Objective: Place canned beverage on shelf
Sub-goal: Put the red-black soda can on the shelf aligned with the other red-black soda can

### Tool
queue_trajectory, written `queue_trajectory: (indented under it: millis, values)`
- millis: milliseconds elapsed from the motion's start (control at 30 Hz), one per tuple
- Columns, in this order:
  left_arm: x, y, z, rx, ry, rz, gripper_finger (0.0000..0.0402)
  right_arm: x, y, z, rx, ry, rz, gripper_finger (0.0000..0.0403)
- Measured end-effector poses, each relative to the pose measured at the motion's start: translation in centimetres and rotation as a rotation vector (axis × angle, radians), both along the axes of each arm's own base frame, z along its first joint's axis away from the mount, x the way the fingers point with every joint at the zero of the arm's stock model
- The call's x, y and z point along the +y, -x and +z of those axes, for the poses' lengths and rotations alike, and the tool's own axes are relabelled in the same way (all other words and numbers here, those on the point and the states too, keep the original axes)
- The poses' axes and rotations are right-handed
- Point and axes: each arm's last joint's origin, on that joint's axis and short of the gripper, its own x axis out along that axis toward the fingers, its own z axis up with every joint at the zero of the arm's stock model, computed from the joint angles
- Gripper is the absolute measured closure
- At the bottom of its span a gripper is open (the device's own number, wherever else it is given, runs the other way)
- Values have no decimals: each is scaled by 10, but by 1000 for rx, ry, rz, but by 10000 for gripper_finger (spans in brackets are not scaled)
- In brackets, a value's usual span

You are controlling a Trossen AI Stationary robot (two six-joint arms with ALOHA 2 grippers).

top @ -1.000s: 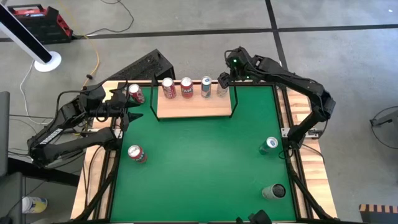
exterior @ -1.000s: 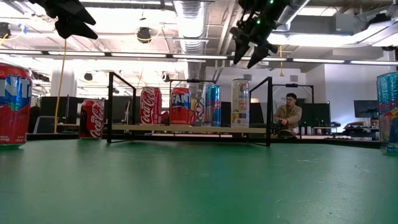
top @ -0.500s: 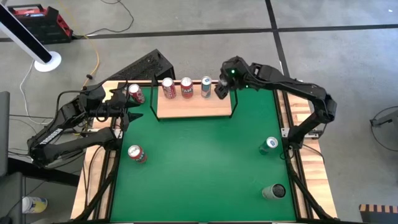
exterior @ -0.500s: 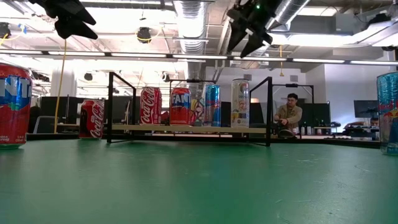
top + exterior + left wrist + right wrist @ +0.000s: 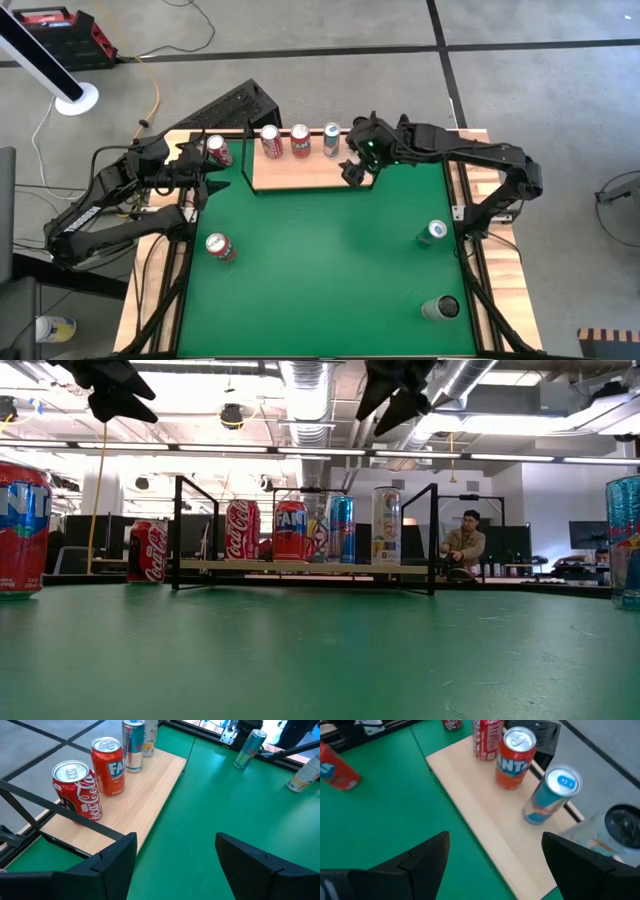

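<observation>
We hold our right gripper [image 5: 355,168] empty, fingers spread, above the shelf's [image 5: 310,172] 3 o'clock end, clear of the four cans [image 5: 300,141] lined along its 12 o'clock edge. Our left gripper [image 5: 205,178] waits at 9 o'clock, fingers apart.

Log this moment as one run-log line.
shelf: four cans | right gripper: open, empty, above shelf's right end | left gripper: open, waiting at table's left edge

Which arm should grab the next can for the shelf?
Left, probably. The left gripper is open and empty beside the Coca-Cola can off the shelf's end. The right gripper, open too, hangs over the shelf, far from any loose can.
</observation>
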Motion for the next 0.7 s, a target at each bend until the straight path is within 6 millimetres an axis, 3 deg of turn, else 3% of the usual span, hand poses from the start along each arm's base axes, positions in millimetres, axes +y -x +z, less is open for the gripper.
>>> queue_trajectory:
  millis: [400, 700]
  values:
    - [3, -6, 5, -62, 26, -10, 148, 58, 40, 22, 6, -123, 50, 62]
    - [9, -17, 6, -64, -1, -52, 148, 111, 61, 21, 60, -282, 48, 62]
